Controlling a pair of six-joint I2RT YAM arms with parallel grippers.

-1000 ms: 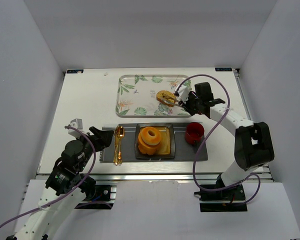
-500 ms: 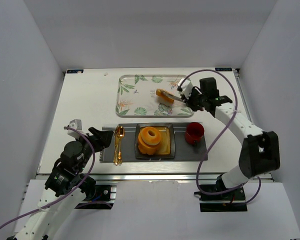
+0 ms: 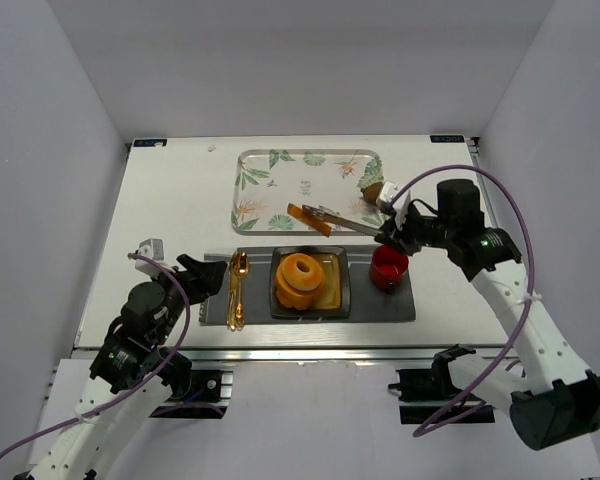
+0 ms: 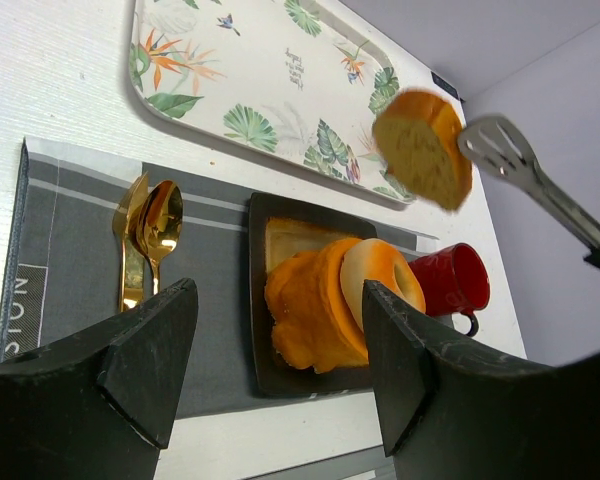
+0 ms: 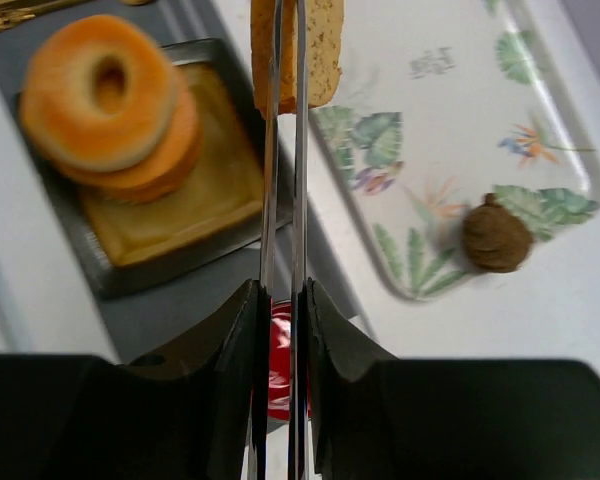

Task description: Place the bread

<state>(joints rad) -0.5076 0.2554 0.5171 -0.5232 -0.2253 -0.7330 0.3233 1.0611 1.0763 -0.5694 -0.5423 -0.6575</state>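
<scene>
Top view shows a white table (image 3: 170,200) with two robot arms at its near edge. At the back lies a big tray (image 3: 300,180) with leaves and flowers painted on it. Closer to the arms lies a gray mat (image 3: 380,305). A dark square plate (image 3: 342,290) sits in the middle of the mat. An orange doughnut (image 3: 300,280) rests on the plate, on top of a thick, lumpy orange piece (image 5: 195,205). A red cup (image 3: 388,268) stands on the mat, just to the right of the plate. The right gripper (image 3: 395,228) reaches in above the cup. Its two fingers are squeezed tight on a pair of silver tongs (image 3: 345,218), which point to the left. The tips of the tongs pinch the bread (image 3: 308,218). The bread hangs up in the air on its edge, over the near rim of the tray and just behind the plate. It touches nothing but the tongs. The left gripper (image 3: 205,275) hangs high over the left end of the mat. Its fingers are spread wide and hold nothing. A gold knife and a gold spoon lie side by side on the mat, to the left of the plate. A small round brown fruit (image 3: 373,190) sits on the right end of the tray.
</scene>
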